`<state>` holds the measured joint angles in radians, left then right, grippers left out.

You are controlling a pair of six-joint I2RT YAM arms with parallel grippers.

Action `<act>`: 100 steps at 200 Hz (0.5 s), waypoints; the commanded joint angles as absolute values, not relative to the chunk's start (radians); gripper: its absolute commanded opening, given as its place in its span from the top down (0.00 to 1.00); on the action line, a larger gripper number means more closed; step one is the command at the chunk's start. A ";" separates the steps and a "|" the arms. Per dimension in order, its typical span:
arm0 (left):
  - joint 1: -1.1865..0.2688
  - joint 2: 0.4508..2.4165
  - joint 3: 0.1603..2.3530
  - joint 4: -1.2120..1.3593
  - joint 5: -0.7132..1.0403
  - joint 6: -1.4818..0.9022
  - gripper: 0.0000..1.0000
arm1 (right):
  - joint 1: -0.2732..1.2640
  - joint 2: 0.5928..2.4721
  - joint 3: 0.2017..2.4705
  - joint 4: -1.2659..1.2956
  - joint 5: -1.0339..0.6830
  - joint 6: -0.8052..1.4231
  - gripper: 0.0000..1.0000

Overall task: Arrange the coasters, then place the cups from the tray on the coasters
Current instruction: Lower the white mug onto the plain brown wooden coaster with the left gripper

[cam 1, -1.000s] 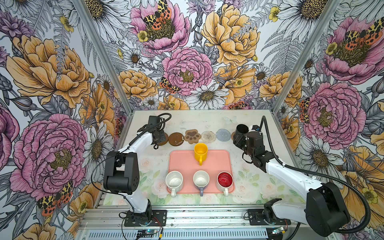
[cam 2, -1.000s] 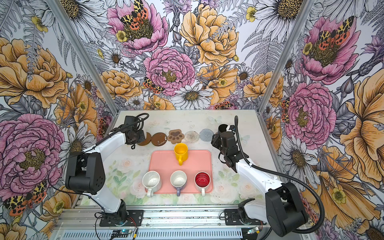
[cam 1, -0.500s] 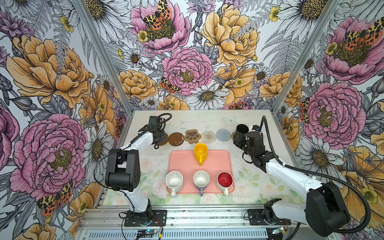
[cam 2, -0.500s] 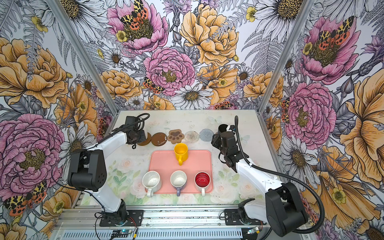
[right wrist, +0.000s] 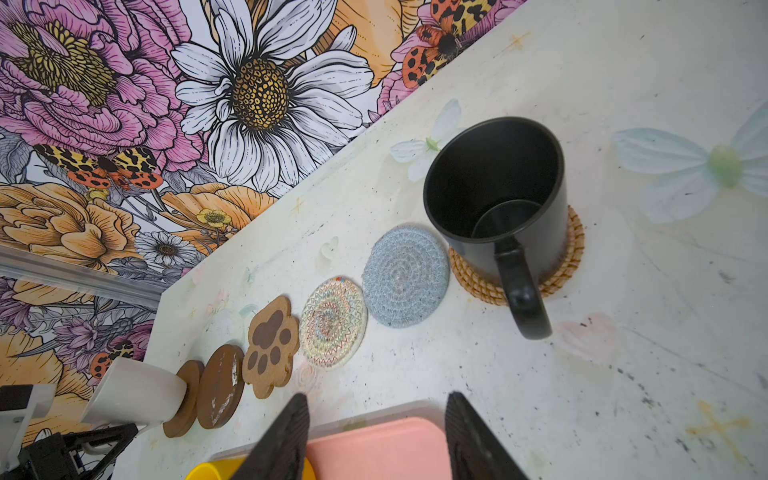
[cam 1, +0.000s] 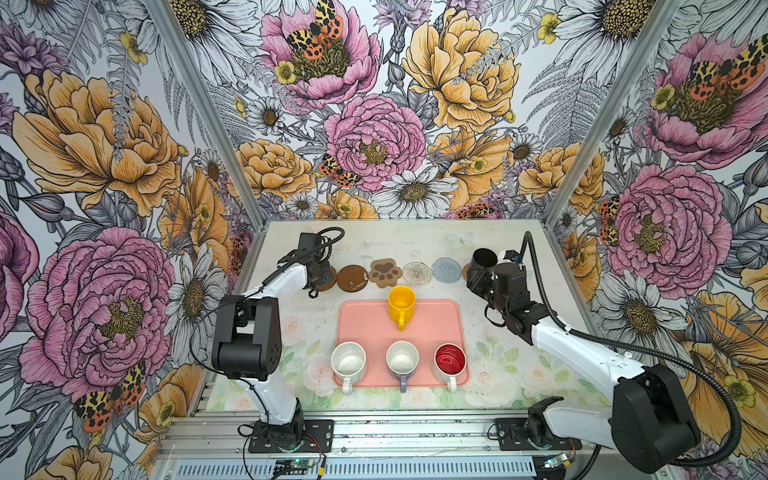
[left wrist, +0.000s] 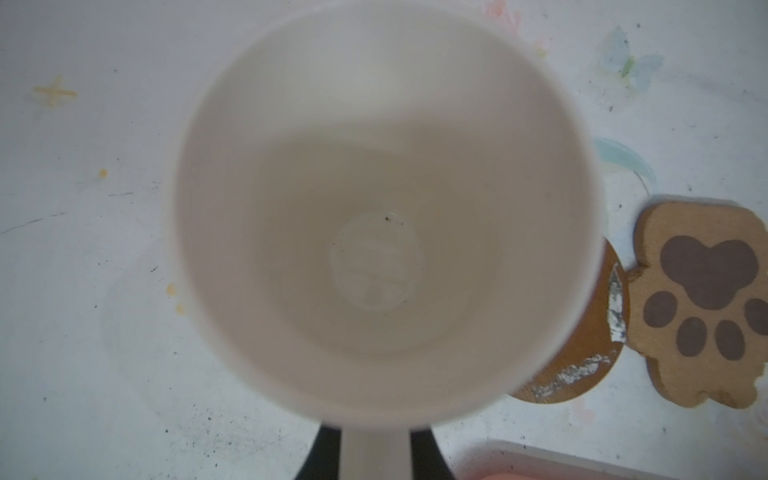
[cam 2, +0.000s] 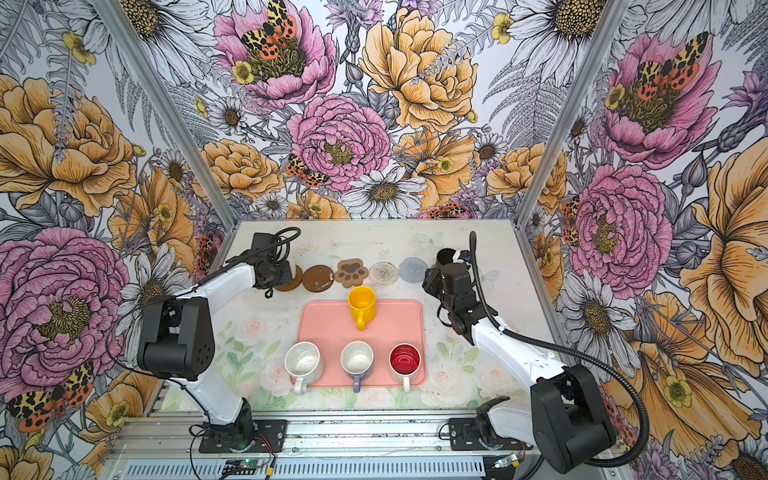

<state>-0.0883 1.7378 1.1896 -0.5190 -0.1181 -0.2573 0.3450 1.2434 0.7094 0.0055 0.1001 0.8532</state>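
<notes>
The left gripper (left wrist: 376, 457) is closed on the handle of the white mug (left wrist: 374, 232). Only the dark inner edges of its fingers (left wrist: 328, 453) show, one on each side of the handle, cut off by the frame edge. The mug's blurred mouth fills the left wrist view and hides whatever lies beneath it. Past its rim a sliver of a brown coaster (left wrist: 582, 365) peeks out, with the paw coaster (left wrist: 702, 307) just beside it.

In the right wrist view the mug's base meets the end brown coaster (right wrist: 193, 395); whether it rests there or hovers cannot be told. In both top views the left wrist covers this mug.

The right gripper (right wrist: 377, 411) is open and empty, its fingers (right wrist: 286, 440) spread over the tray (right wrist: 374, 449). Ahead of them the black mug (right wrist: 494, 195) sits on the rattan coaster (right wrist: 478, 286), handle toward the fingers. The yellow mug (right wrist: 203, 471) is cut off beside one finger.
</notes>
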 commanded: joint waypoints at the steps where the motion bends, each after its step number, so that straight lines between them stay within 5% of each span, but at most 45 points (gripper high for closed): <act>1: -0.079 1.752 1.207 -0.463 -0.106 -0.239 1.00 | 0.335 1.219 0.706 0.017 0.117 0.858 0.45; 100: -0.102 1.743 1.189 -0.492 -0.148 -0.223 1.00 | 0.334 1.200 0.697 0.015 0.115 0.858 0.45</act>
